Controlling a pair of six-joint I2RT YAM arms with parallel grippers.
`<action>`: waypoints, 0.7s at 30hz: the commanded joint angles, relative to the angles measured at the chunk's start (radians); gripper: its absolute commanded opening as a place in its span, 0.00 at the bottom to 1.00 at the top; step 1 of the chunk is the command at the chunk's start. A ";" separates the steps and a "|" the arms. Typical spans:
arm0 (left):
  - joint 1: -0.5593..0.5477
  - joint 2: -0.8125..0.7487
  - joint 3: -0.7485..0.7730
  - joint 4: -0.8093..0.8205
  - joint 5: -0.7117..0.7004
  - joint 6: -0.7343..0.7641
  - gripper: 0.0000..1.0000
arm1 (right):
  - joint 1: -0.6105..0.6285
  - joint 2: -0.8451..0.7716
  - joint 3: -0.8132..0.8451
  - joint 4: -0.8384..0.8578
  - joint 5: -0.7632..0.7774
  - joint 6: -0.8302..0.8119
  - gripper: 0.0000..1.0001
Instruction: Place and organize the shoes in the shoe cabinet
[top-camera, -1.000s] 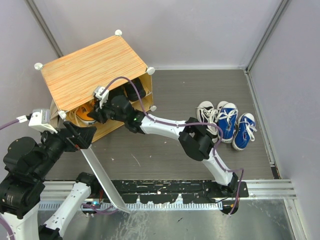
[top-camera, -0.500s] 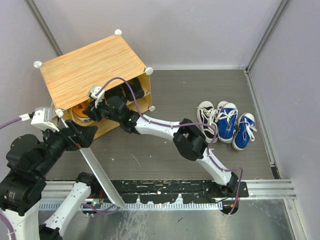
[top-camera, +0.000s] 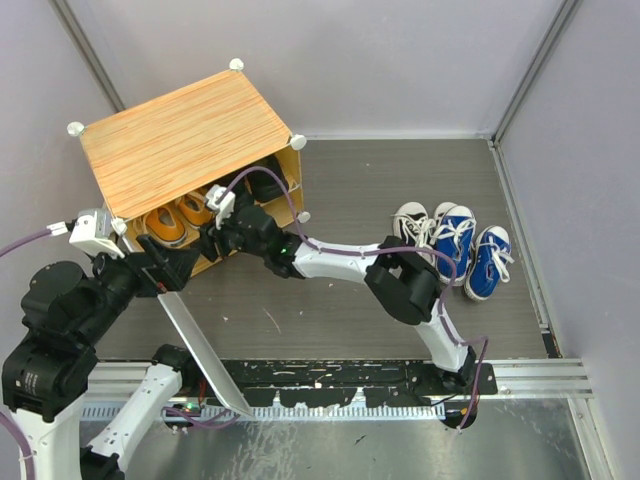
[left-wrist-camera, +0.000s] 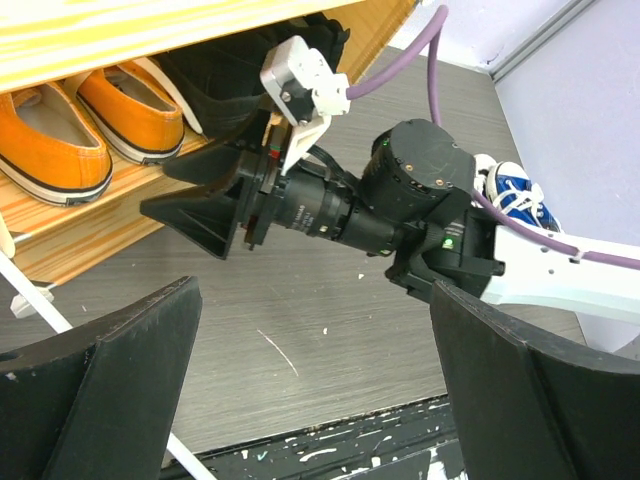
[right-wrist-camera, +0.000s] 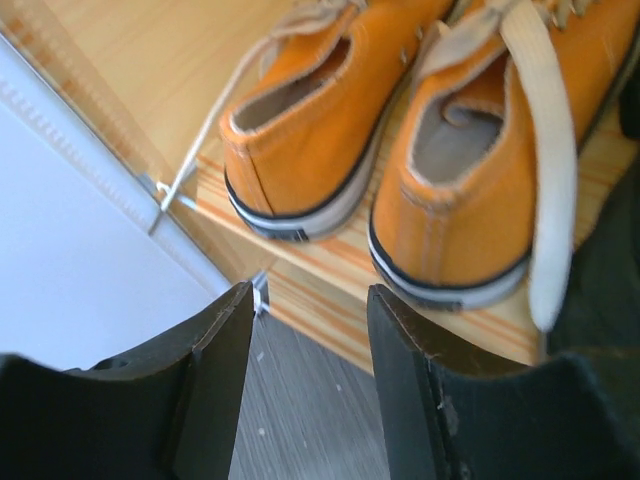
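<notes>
Your right end effector (right-wrist-camera: 305, 340) stands with its jaws part open and nothing between them. The fingers (right-wrist-camera: 215, 380) sit just outside the front edge of the shelf. Straight ahead of the tips, close but not touching, the pair of orange shoes (right-wrist-camera: 300, 150) stands side by side on the wooden shelf, heels toward you. A loose white lace runs down the shoe on the right. Just past that pair, farther to the right along the shelf, are the black shoes (left-wrist-camera: 220, 70). All of them are inside the shoe cabinet (top-camera: 180, 135), whose striped wooden top rises above the end effector. Well behind the right arm's elbow, on the open worktop (top-camera: 330, 180), a black-and-white laced shoe (top-camera: 410, 225) and two blue shoes (top-camera: 455, 240) stand bunched together.

Your left end effector (left-wrist-camera: 315, 300) has its jaws spread wide, with nothing clamped between them. It points at the right wrist from just in front of the cabinet. The white door panel (top-camera: 205, 360) slopes down and away beneath it toward the arm bases. I cannot tell whether it touches the panel.
</notes>
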 joint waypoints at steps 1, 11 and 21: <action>-0.003 0.024 0.008 0.068 0.019 -0.006 0.98 | -0.009 -0.178 -0.061 -0.037 0.047 0.007 0.55; -0.004 0.063 0.021 0.100 0.134 0.040 0.98 | -0.072 -0.514 -0.308 -0.546 0.508 0.011 0.68; -0.004 0.083 -0.129 0.293 0.331 -0.013 0.98 | -0.701 -0.870 -0.544 -1.050 0.560 0.243 1.00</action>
